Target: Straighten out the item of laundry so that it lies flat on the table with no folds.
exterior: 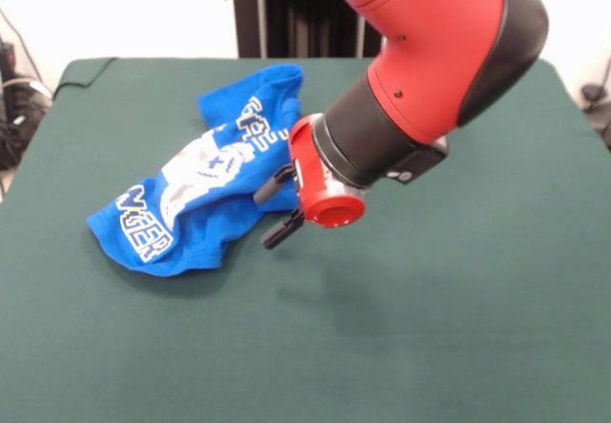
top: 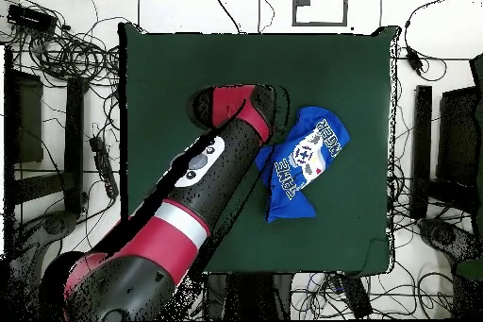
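Observation:
The item of laundry is a bright blue T-shirt with white lettering, lying crumpled and folded over itself left of the middle of the dark green table. My gripper hangs at the shirt's right edge, pointing towards it, with its two black fingers spread open. Nothing is held between them. The upper finger overlaps the shirt's edge; whether it touches the cloth I cannot tell. In the overhead view the shirt lies right of centre on the table, and the red and black arm reaches to its left side.
The thick arm covers the middle and far right of the table in the front view. Cables and dark equipment surround the table on the floor. A black column stands behind the far edge.

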You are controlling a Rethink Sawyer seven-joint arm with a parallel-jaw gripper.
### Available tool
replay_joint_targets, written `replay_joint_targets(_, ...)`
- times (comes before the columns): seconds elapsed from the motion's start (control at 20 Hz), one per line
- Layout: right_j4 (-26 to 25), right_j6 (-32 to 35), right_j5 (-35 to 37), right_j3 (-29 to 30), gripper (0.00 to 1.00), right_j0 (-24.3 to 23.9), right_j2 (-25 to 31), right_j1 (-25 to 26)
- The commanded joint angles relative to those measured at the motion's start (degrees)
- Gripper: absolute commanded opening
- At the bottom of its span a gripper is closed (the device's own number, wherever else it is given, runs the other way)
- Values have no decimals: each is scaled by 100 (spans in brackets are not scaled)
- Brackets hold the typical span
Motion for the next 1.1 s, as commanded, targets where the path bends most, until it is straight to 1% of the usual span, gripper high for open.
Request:
replay_joint_targets(0.05, -207, 98, 366, -186, 100, -37, 409, 64)
replay_joint_targets(0.7, -350, 41, 399, -212, 100, -77, 482, 0)
replay_joint_targets(0.8, -384, -4, 456, -207, 100, -81, 472, -46)
replay_joint_targets(1.1, -417, -170, 926, -293, 100, -115, 425, -281)
